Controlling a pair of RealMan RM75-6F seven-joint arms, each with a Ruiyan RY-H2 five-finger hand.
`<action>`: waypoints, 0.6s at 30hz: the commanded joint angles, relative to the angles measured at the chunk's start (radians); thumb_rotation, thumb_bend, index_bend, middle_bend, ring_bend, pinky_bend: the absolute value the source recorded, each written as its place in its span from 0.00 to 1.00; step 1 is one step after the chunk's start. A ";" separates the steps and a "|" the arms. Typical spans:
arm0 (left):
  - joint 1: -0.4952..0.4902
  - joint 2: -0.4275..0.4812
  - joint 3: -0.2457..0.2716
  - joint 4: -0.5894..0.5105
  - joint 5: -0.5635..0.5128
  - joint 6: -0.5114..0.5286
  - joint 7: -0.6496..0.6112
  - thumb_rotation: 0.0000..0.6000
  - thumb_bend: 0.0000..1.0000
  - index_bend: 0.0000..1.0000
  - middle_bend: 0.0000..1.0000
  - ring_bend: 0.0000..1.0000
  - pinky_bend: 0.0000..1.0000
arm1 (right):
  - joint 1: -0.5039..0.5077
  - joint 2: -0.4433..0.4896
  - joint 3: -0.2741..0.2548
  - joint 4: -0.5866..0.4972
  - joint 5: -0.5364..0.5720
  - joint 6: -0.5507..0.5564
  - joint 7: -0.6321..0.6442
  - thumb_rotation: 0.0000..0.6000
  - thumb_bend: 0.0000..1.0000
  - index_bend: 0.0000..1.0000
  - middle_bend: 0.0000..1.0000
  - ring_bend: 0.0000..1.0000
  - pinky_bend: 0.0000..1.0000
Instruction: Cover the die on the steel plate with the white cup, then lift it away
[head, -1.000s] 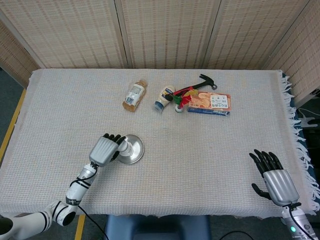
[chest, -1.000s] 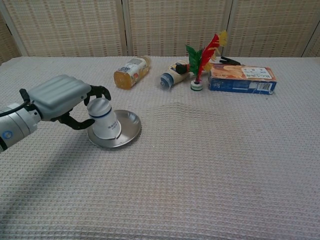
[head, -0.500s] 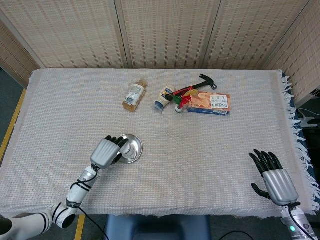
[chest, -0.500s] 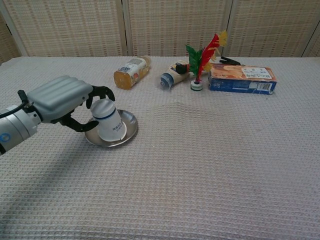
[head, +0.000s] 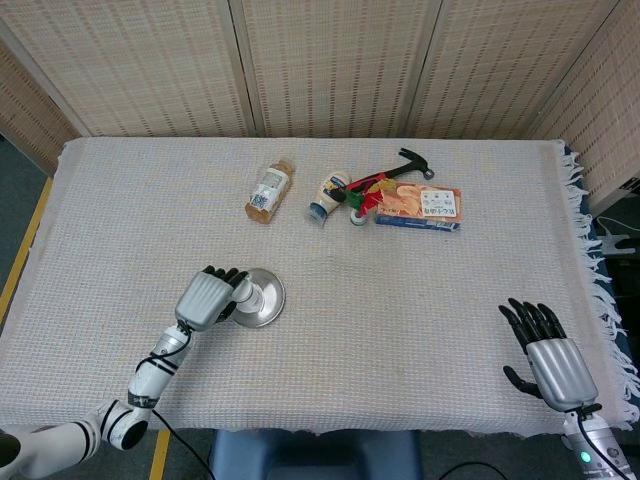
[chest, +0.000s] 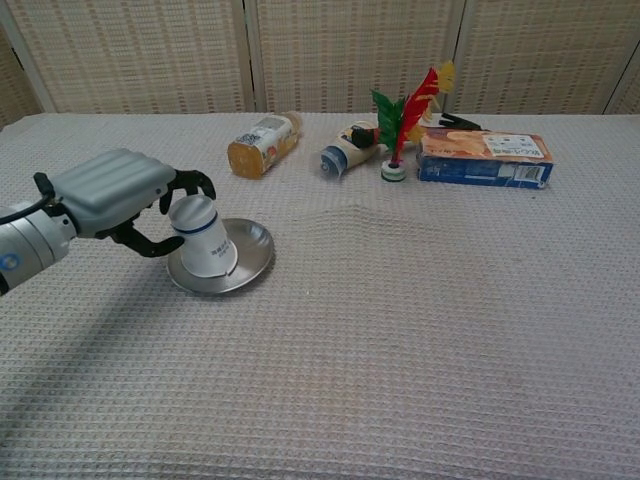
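The white cup (chest: 202, 235) stands upside down on the steel plate (chest: 250, 262), toward its left part, with a dark band near its base end. My left hand (chest: 118, 195) grips the cup from the left, fingers curled around it. From the head view the same hand (head: 205, 298) lies over the cup (head: 247, 291) on the plate (head: 268, 300). The die is hidden. My right hand (head: 549, 357) rests open near the table's front right corner, far from the plate.
At the back lie a brown bottle (chest: 262, 143), a white bottle (chest: 347, 153), a feathered shuttlecock (chest: 398, 125), a hammer (head: 405, 163) and a blue-and-orange box (chest: 484, 157). The cloth has a low wrinkle (chest: 345, 215) right of the plate.
The cup stood farther right half a second ago and now stands shifted left on the plate. The plate slid slightly left. My left hand keeps its grip; my right hand stays still.
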 joint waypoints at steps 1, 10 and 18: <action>-0.005 -0.025 -0.010 0.050 -0.010 0.004 0.019 1.00 0.40 0.49 0.62 0.45 0.47 | 0.000 0.000 0.000 0.000 0.001 0.000 -0.001 1.00 0.17 0.00 0.00 0.00 0.00; -0.003 -0.013 0.001 0.012 0.000 0.002 -0.041 1.00 0.40 0.49 0.62 0.45 0.47 | 0.002 -0.002 0.001 0.002 0.003 -0.004 0.000 1.00 0.17 0.00 0.00 0.00 0.00; -0.012 0.072 0.013 -0.137 -0.019 -0.076 -0.119 1.00 0.40 0.49 0.63 0.46 0.47 | 0.000 -0.002 0.001 0.000 0.003 0.000 -0.001 1.00 0.17 0.00 0.00 0.00 0.00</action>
